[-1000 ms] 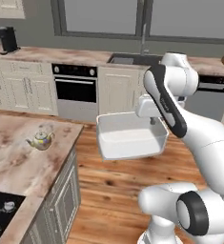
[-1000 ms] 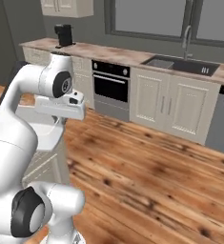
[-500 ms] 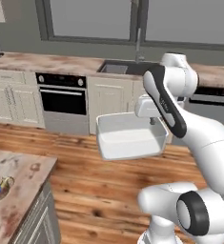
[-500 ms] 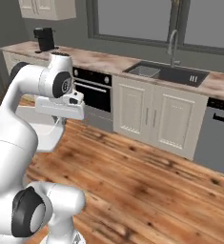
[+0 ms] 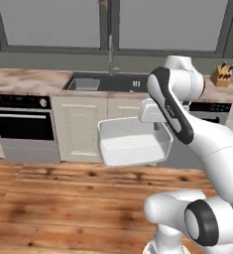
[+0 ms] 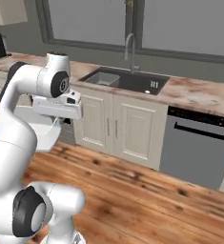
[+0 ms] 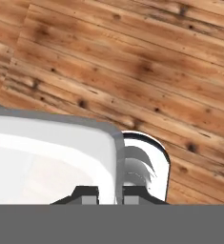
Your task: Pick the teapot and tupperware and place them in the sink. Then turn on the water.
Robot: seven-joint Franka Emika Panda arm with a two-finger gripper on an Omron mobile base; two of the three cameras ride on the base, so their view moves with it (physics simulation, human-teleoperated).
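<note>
- The base has driven on: the sink (image 5: 113, 82) now sits dead ahead, nearer than a second ago.
- The gripper (image 7: 106, 193) pinches the tupperware (image 5: 130, 141) rim, carried above the floor; placing comes next.

No readable text, label or number shows anywhere (only a small brand mark on the arm).

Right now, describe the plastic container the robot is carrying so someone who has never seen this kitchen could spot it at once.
Find the long counter under the windows with the dark sink and its tall arched faucet. In front of the cabinets below, the white arm holds the tupperware in mid-air over the wooden floor, its end effector clamped on the rim. It is the shallow white rectangular tub with rounded corners, resting on nothing.
</note>
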